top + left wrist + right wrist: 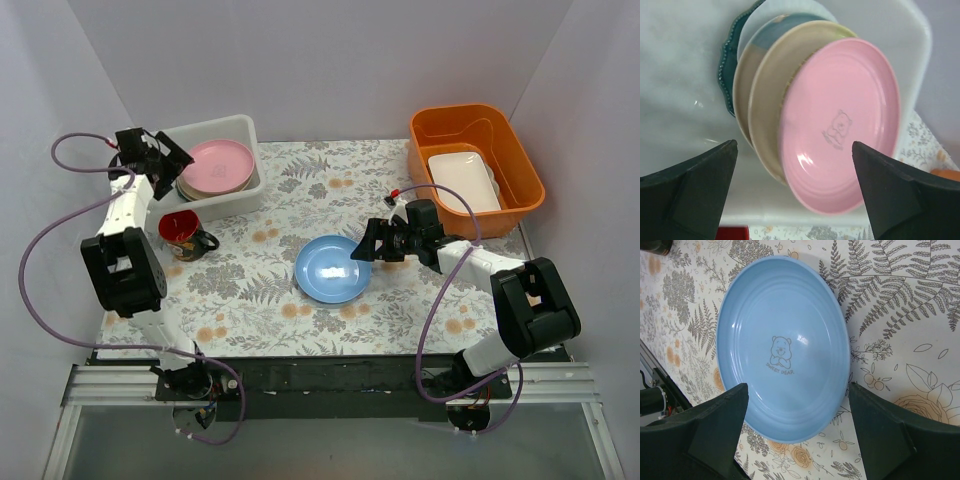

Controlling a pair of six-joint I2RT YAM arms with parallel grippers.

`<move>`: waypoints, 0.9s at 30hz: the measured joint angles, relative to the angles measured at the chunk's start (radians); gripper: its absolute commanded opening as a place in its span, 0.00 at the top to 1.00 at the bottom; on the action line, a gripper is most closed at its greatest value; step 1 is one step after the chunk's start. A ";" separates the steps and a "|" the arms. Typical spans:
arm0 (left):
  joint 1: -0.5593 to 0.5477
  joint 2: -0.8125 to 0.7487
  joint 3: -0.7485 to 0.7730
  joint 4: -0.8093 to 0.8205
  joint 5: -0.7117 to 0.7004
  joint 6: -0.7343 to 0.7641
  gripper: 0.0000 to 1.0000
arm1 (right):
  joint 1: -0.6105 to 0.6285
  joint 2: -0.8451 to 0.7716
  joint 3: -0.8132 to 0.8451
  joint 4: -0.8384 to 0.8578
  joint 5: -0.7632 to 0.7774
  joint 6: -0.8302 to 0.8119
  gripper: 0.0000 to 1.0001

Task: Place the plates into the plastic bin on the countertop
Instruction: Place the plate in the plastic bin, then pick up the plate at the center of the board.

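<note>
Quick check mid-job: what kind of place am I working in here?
Probably a lab test booth dressed as a kitchen counter: plain white walls box in a fern-printed countertop, with plates stacked in a white bin and an orange tub.

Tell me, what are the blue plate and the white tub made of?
The blue plate looks like glossy melamine or glazed ceramic: smooth sheen, printed cartoon bear. The white tub looks like milky, slightly translucent plastic, with rounded corners and soft reflections.
</note>
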 measured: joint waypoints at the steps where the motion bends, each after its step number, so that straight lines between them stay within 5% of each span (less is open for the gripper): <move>1: 0.000 -0.034 -0.017 0.013 0.001 0.000 0.02 | 0.000 0.000 0.000 0.000 0.000 0.000 0.12; 10: -0.037 -0.331 -0.143 0.112 0.142 -0.007 0.02 | 0.000 0.004 0.000 0.000 -0.005 0.001 0.12; 27: -0.457 -0.322 -0.425 0.116 0.235 0.061 0.13 | 0.000 0.005 0.000 0.000 -0.011 0.000 0.12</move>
